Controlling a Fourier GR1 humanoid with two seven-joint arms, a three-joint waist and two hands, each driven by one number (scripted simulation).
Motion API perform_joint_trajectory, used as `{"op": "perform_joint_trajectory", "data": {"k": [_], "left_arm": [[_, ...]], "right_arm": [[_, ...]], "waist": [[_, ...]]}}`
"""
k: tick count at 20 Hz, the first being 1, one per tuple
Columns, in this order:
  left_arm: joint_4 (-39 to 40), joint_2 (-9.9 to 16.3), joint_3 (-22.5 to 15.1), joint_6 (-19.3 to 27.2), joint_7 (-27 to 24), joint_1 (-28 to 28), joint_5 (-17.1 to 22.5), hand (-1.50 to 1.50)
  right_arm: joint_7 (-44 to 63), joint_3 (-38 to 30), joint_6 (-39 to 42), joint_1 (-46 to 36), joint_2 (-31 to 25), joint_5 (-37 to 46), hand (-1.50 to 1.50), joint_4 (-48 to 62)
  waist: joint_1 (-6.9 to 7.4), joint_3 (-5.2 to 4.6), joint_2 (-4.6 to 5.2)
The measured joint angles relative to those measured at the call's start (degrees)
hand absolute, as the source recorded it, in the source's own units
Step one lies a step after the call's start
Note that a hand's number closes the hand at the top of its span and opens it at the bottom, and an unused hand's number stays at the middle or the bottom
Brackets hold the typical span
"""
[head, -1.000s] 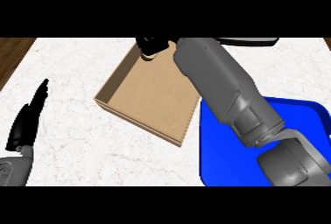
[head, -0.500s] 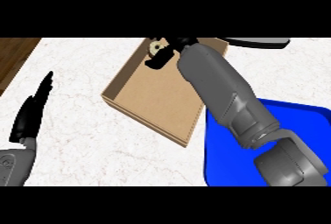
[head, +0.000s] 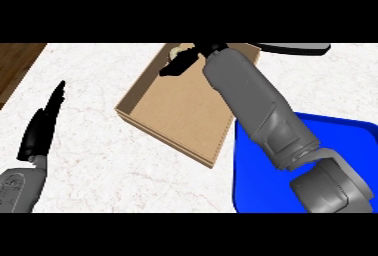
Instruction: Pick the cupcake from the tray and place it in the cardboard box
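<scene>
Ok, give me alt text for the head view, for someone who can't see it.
The robot's right hand reaches over the far end of an open cardboard box with a pale cupcake at its fingers. A blue tray sits right of the box on the white counter; the left hand rests open at the left.

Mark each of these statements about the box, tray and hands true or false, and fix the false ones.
1. The right hand is over the far end of the box. True.
2. The tray lies left of the box. False: it lies to the right.
3. The left hand holds the cupcake. False: it rests open at the left, holding nothing.
4. The box stands open. True.
5. The cupcake sits on the tray. False: it is at the right hand, above the box.
</scene>
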Motion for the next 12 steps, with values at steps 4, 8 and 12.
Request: {"op": "perform_joint_trajectory", "data": {"k": [4, 8, 12], "left_arm": [[-0.1, 0.6, 0.9, -0.5, 0.0, 0.5, 0.6, 0.00], [-0.8, 0.1, 1.0, 0.2, -0.5, 2.1, 0.3, 0.00], [-0.9, 0.6, 1.6, 0.1, 0.0, 2.1, 0.3, 0.00]], "right_arm": [[-3.0, -4.5, -1.6, 0.1, -0.4, -3.9, -1.50, -0.6], [-5.7, -8.3, 0.6, 0.3, -3.3, -7.1, -1.50, -0.4], [-8.0, -10.9, 5.0, 1.5, -7.4, -9.1, -1.50, 0.6]], "waist": [[-0.84, 0.03, -0.10], [-1.41, 0.04, -0.24], [-2.16, 0.05, -0.34]]}}
